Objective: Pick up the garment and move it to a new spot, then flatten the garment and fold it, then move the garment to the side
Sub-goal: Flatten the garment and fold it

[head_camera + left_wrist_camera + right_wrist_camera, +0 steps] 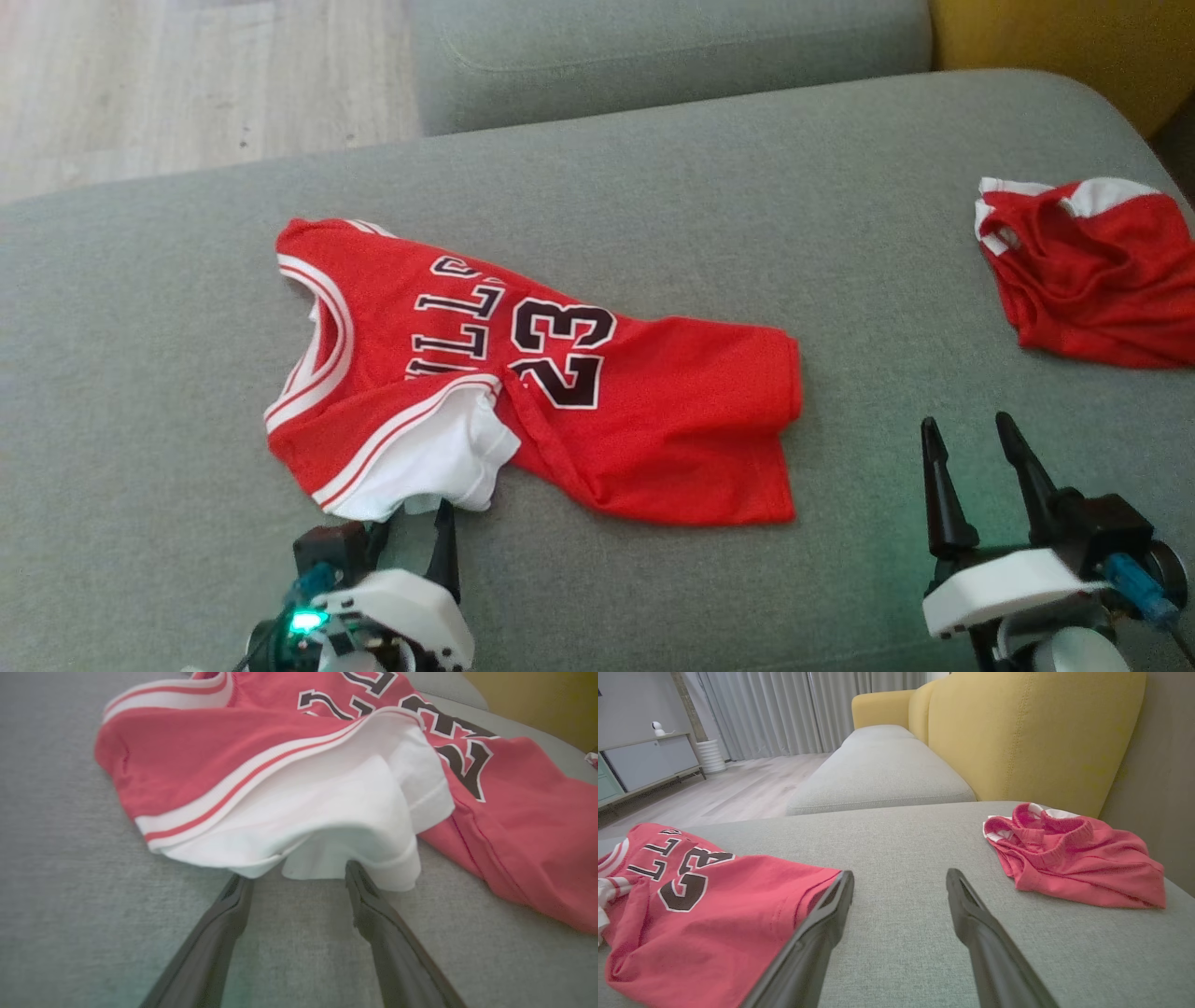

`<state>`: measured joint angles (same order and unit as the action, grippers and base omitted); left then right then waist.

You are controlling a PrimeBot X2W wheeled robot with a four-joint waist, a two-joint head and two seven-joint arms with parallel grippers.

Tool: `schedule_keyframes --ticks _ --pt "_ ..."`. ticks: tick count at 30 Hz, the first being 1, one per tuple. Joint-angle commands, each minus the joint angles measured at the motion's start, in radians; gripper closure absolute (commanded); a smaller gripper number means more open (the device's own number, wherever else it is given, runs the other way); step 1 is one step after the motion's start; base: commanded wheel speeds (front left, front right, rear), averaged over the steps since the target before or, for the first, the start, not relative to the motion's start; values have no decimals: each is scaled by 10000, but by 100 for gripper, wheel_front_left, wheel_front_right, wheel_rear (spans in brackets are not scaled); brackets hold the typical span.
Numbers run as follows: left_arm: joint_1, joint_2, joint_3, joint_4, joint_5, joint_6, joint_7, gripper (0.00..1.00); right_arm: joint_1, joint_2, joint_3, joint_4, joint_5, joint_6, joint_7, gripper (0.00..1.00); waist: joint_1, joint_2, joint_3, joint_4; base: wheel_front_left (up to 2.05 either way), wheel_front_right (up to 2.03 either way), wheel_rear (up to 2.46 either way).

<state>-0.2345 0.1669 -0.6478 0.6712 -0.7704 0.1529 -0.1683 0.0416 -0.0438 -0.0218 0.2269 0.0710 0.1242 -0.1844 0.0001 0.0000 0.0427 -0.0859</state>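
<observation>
Grey sofa seat [653, 177] in a living room. Pale wood floor [140, 84] beyond its far edge, yellow backrest [1031, 732] on the robot's right, grey curtains [784, 709] far off in the right wrist view.

Left hand [297, 873]: low over the seat at the head view's lower left, fingers [219, 924] spread apart, nothing clamped between them. Tips right at the hem of a white sleeve [336, 798]; touching it or just short of it, hard to tell.

Just past those tips: the jersey [579, 401], red, lying on the middle of the seat, neck end toward the robot's left, bottom hem toward the right. Not flat: near shoulder folded over, white sleeve poking out from under a white-and-red striped armhole edge, creased from there toward the near side. Black "23" with white outline face up, letters beside it partly lost in the fold.

Right hand [965, 425]: lower right of the head view, fingers apart and pointing away, holding nothing, over bare seat. Near the jersey's bottom hem, to its right, but apart from it.

Farther right, well apart from the jersey: red shorts [1092, 271], crumpled by the seat's right edge, white trim and gathered waistband showing, close beside the backrest.
</observation>
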Motion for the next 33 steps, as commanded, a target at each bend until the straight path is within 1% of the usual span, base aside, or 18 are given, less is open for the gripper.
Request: schedule_keyframes --ticks 1,3,4,5,6,7,11,16,21,25,29,31,32,33 --pt "-609 -50 390 228 -127 -107 -118 0 -486 -64 214 -368 -63 65 10 0 -1 0 159 -160 0 0 0" --pt "-805 -118 477 620 -189 -180 -223 0 -523 -64 242 -366 -55 65 6 0 -1 0 219 -251 0 0 0" --pt "-893 -150 513 792 -216 -227 -277 4 -537 -64 247 -363 -49 65 1 0 -1 0 239 -286 0 0 0" --pt "-967 -183 541 947 -235 -275 -334 52 -543 -64 241 -358 -45 65 -6 0 -1 0 249 -310 0 0 0" --pt "-1029 -222 525 1084 -233 -349 -369 83 -543 -64 234 -352 -44 65 -14 0 -1 0 257 -330 0 0 0" --pt "-1067 -264 474 1201 -216 -441 -386 100 -539 -64 222 -342 -45 65 -23 0 -1 0 259 -342 0 0 0" --pt "-1041 -267 226 1446 -7 -628 -505 100 -464 -64 112 -305 -46 65 -62 0 -1 0 194 -259 0 0 0" --pt "-700 -74 122 1163 200 -549 -677 100 -368 -64 36 -225 64 65 -132 0 -1 0 69 37 0 0 0" --pt "197 285 18 -88 384 -16 -692 100 -254 -64 92 -53 235 65 -252 0 -1 0 -173 566 0 0 0" --pt "968 622 -107 -1436 416 465 -307 100 -234 -64 191 101 336 65 -341 0 -1 0 -332 901 0 0 0" --pt "1525 887 -199 -2541 409 898 115 100 -257 -64 286 237 370 65 -392 0 -1 0 -459 1020 0 0 0" --pt "1747 961 -217 -3026 345 1034 296 100 -281 -64 320 273 370 65 -404 0 -1 0 -487 1014 0 0 0" --pt "1849 1001 -219 -3254 311 1087 367 84 -280 -64 317 285 362 65 -411 0 -1 0 -505 1010 0 0 0" --pt "1936 1056 -208 -3476 307 1142 372 51 -271 -64 298 297 344 65 -418 0 -1 0 -524 1001 0 0 0"
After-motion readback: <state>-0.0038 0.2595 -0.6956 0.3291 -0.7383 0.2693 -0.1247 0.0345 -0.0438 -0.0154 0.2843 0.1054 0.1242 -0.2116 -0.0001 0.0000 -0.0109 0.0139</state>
